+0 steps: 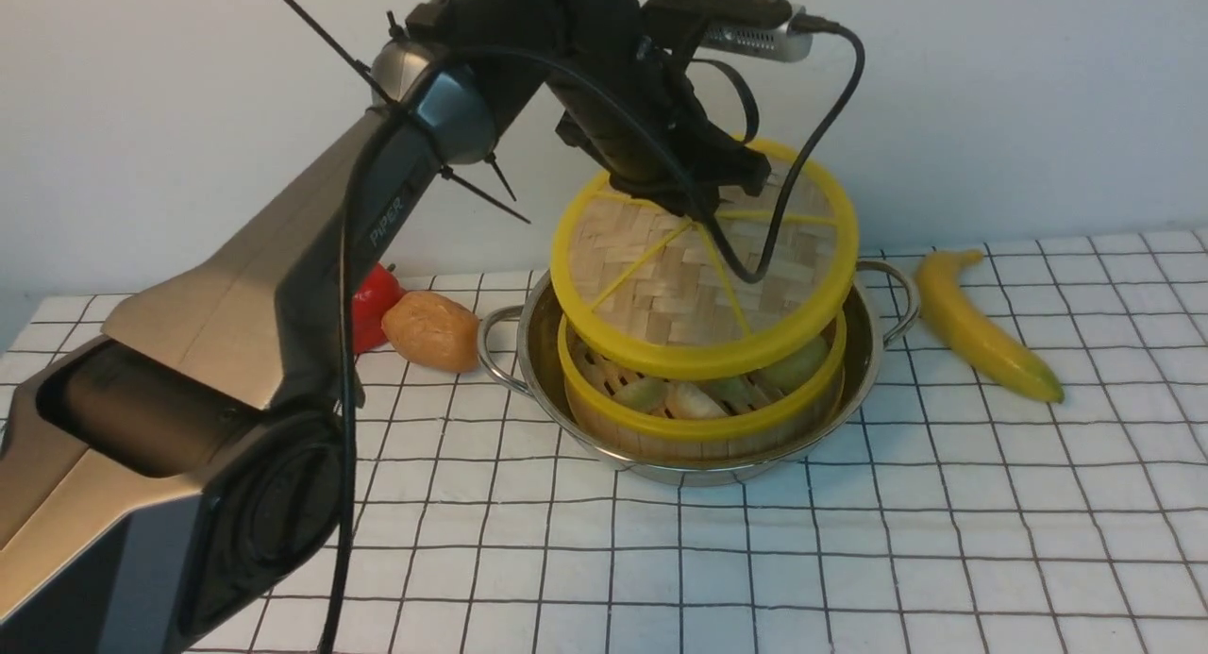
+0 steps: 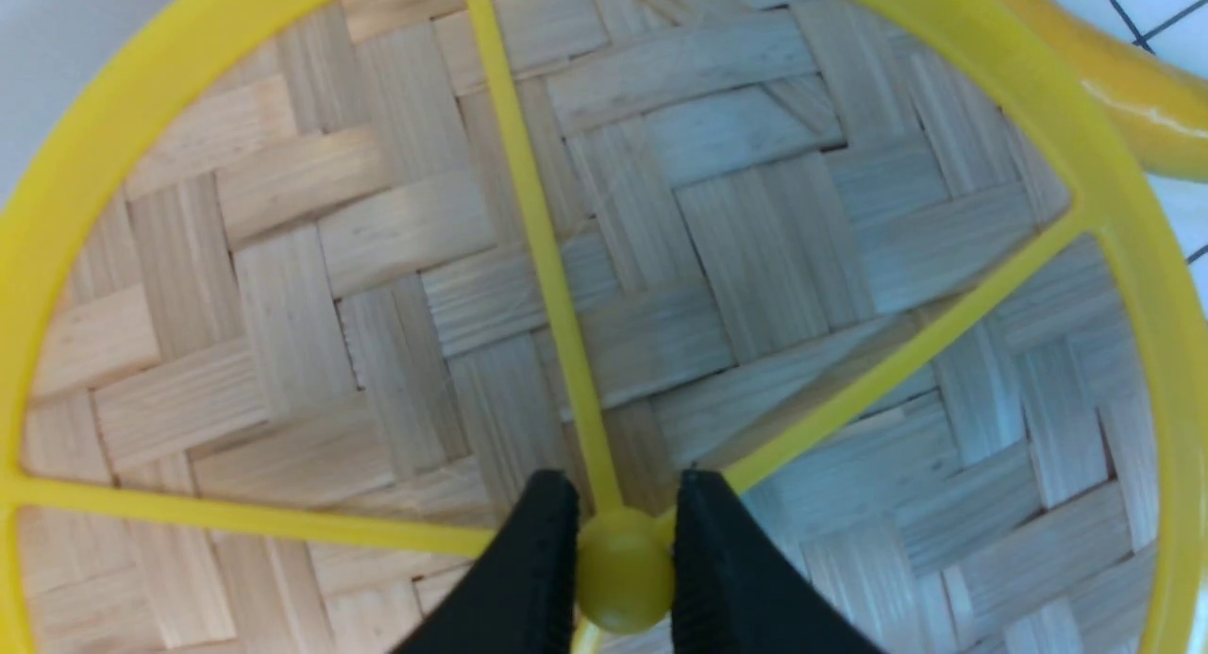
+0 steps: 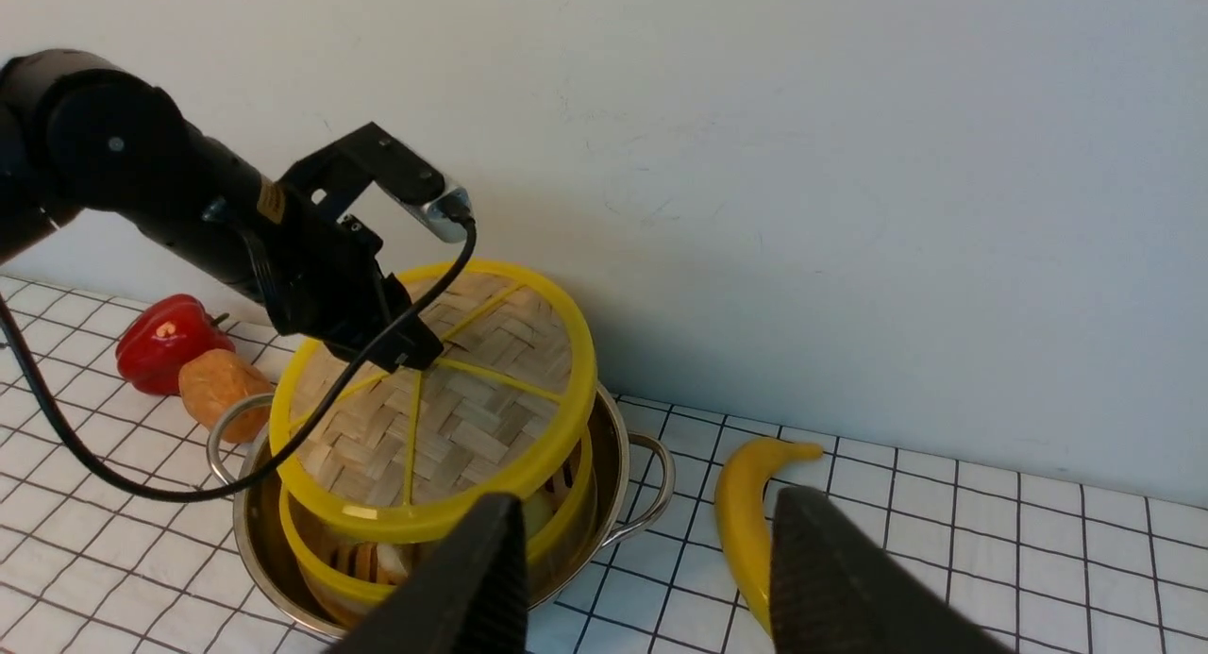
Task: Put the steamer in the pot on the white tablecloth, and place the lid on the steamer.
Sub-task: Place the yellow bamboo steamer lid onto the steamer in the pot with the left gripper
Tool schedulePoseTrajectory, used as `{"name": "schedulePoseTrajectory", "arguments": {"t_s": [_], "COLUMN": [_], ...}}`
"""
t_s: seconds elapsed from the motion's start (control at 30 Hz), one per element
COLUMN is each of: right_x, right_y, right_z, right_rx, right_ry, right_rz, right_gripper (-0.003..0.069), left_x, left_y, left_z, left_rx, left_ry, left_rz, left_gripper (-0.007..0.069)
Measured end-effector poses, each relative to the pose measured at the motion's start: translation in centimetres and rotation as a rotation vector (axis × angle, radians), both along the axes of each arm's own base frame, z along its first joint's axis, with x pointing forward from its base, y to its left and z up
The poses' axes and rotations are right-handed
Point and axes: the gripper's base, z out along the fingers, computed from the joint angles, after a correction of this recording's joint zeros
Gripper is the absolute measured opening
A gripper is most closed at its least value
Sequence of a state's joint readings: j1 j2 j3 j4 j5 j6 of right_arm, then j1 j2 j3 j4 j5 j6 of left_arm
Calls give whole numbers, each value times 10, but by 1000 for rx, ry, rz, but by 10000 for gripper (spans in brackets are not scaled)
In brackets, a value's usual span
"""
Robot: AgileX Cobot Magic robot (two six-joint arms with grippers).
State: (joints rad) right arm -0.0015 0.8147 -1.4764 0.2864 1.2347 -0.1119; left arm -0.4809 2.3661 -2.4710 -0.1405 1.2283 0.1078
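Note:
The steamer (image 1: 703, 418) sits inside the pot (image 1: 543, 347) on the white tablecloth (image 1: 849, 560), with dumplings showing through the gap. My left gripper (image 1: 703, 201) is shut on the yellow centre knob of the lid (image 1: 698, 286) and holds the lid tilted just above the steamer, the near edge low. In the left wrist view the fingers (image 2: 528, 569) pinch the knob of the lid (image 2: 396, 286). My right gripper (image 3: 642, 550) is open and empty, apart from the pot (image 3: 623, 465), steamer (image 3: 321, 560) and lid (image 3: 472, 418). It does not show in the front view.
A banana (image 1: 981, 328) lies right of the pot and also shows in the right wrist view (image 3: 746, 512). A red pepper (image 1: 373, 300) and a brown bun-like item (image 1: 434, 331) lie left of the pot. The wall stands close behind.

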Motion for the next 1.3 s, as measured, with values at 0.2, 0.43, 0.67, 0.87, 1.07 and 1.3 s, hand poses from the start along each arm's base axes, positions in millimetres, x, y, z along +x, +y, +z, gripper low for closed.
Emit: {"name": "schedulePoseTrajectory", "arguments": {"t_s": [0.2,0.43,0.67,0.87,1.07,1.3], "right_x": [0,0,0,0,0,4], "right_y": [0,0,0,0,0,0], "right_z": [0,0,0,0,0,-1], "right_rx": [0,0,0,0,0,0], "right_ry": [0,0,0,0,0,10], "right_rz": [0,0,0,0,0,0], "right_gripper": [366,366,366,366,366,366], "left_x": [3,4,2,-6,-20,-15], "left_y": [-2,-3,-1,3,10,7], "left_z": [-12,-17,-7,14,24,2], "left_rx": [-2,-3,-23,-40,-19,9], "left_ry": [29,45,39,14,30,71], "left_rz": [15,31,54,59,42,34], "left_gripper": [120,120,120,120,120,120]}}
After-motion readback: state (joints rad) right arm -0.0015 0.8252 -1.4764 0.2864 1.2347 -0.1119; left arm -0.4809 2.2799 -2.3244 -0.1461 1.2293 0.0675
